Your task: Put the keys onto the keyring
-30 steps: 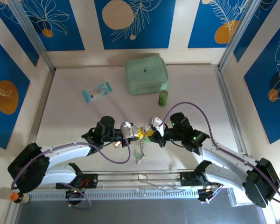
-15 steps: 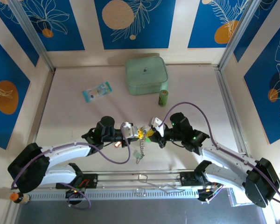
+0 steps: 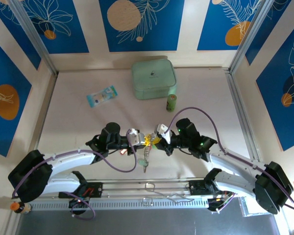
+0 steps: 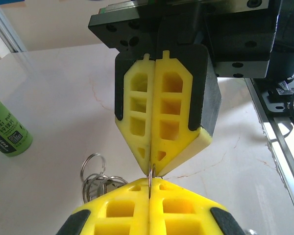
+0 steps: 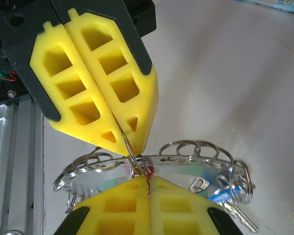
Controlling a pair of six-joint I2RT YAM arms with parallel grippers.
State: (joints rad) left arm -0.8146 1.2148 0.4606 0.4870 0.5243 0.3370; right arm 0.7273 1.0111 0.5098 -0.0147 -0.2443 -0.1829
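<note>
My two grippers meet tip to tip above the near middle of the table. The left gripper [image 3: 146, 140] [image 4: 150, 182] [image 5: 127, 146] is shut on a small split ring. The right gripper [image 3: 154, 141] [image 5: 148, 180] [image 4: 152, 167] is shut on the same small ring, where a bit of red shows. The keyring [image 5: 186, 157], a large thin wire loop strung with several small rings, hangs just beyond the jaws. A blue key [image 5: 223, 195] dangles at its right end. The keys [image 3: 145, 159] hang below the fingertips. More small rings [image 4: 95, 177] lie on the far side of my left fingers.
A mint-green square case [image 3: 154, 78] stands at the back, with a green bottle [image 3: 172, 102] [image 4: 5, 129] just in front of it. A small blue-and-white packet [image 3: 102, 96] lies at the back left. A metal rail [image 4: 279, 137] runs along the table's near edge.
The right gripper has shifted slightly down. The hanging keys are in about the same place. The left arm has stayed still.
</note>
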